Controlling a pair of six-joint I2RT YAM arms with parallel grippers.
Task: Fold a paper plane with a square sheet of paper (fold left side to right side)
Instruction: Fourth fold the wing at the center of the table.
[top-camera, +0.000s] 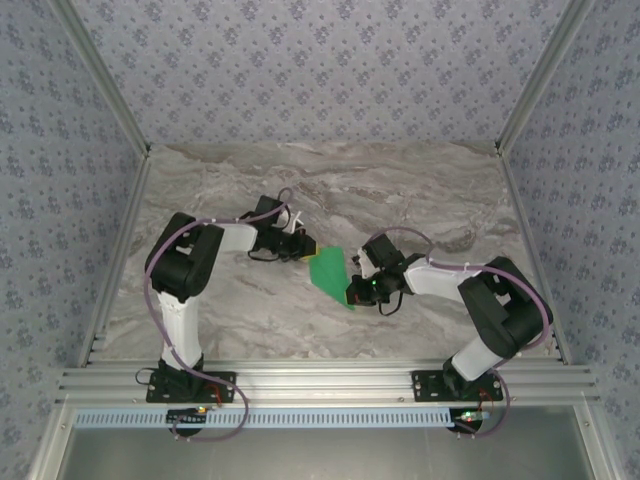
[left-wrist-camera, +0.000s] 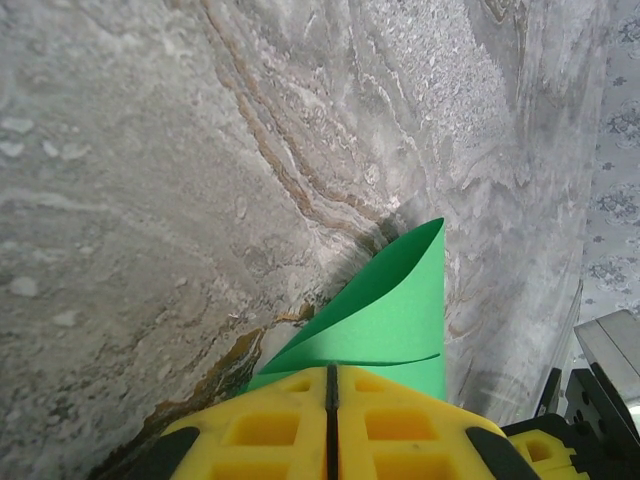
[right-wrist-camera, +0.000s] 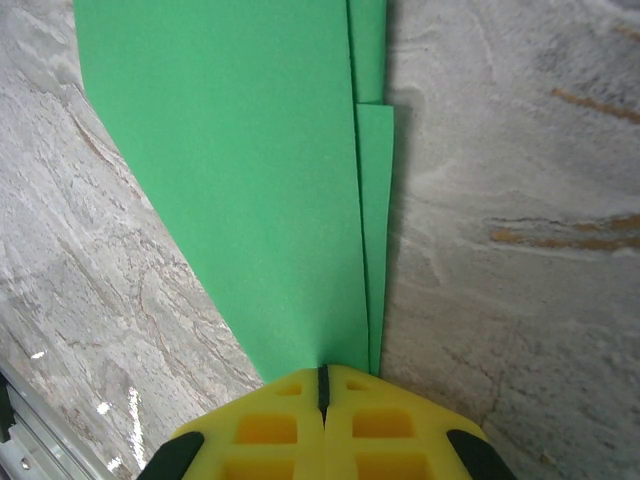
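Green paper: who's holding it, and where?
Both pinch the folded bright green paper: left end effector at its wider far end, right end effector at its narrow near tip.

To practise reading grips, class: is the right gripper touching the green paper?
Touching. The right wrist view shows the green paper running straight into the shut right gripper, pinched at the seam between its yellow fingers.

Green paper (top-camera: 330, 270) sits in the middle of the marble table (top-camera: 420, 190), a creased wedge narrowing to a point at its near end. Left gripper (top-camera: 306, 250) meets its far left corner, right gripper (top-camera: 352, 296) is on the near tip.
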